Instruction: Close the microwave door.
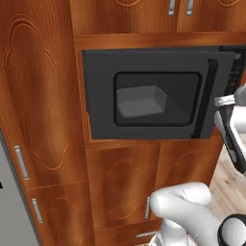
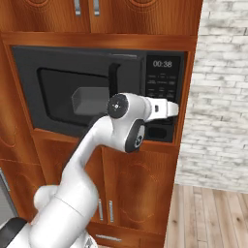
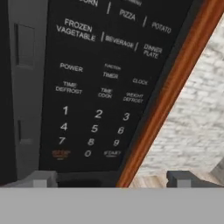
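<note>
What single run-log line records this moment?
task: close microwave door | door: nearly shut | gripper: open, empty, facing keypad | grey dish: inside microwave

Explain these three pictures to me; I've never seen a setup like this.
A white robot arm on a driving base faces a microwave built into wooden cabinets; everything is rendered, not filmed. Two pictures come from cameras on the base, behind the arm to its left and right. The third comes from a camera on the hand, looking along the gripper at the keypad.

The door looks almost closed, its edge with the handle slightly out from the front. A grey dish shows through the window. The clock reads 00:38. The fingers stand apart, holding nothing.
</note>
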